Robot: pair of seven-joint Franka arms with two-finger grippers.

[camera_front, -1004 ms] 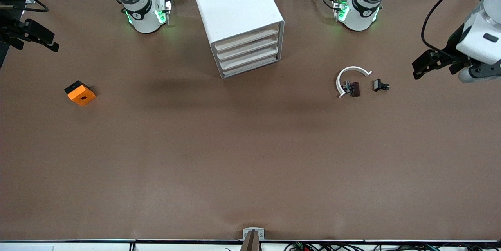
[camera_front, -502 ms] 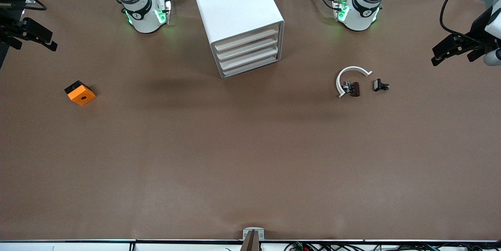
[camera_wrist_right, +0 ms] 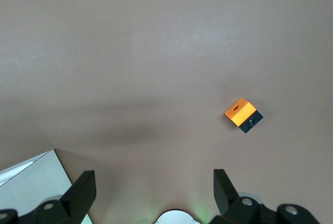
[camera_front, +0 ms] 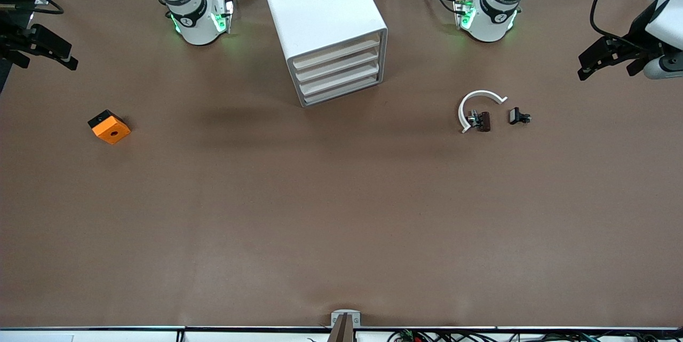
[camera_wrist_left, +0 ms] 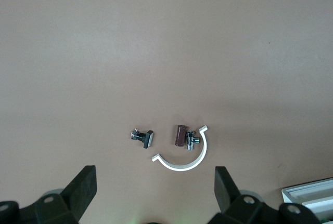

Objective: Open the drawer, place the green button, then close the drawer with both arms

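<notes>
Four drawers (camera_front: 337,67) alike, all pushed in flush in the white cabinet (camera_front: 320,6) between the two arm bases. Button not to be made out; perhaps hidden. Left gripper (camera_front: 587,64) up in the air over the left arm's end of the table (camera_front: 341,214), jaws wide apart, holding nothing. Right gripper (camera_front: 64,56) up over the right arm's end, also wide open and empty. Toward the left arm's end, a white curved piece (camera_front: 477,97) with small dark clips (camera_front: 482,120). Near the right arm's end, an orange block (camera_front: 109,127).
</notes>
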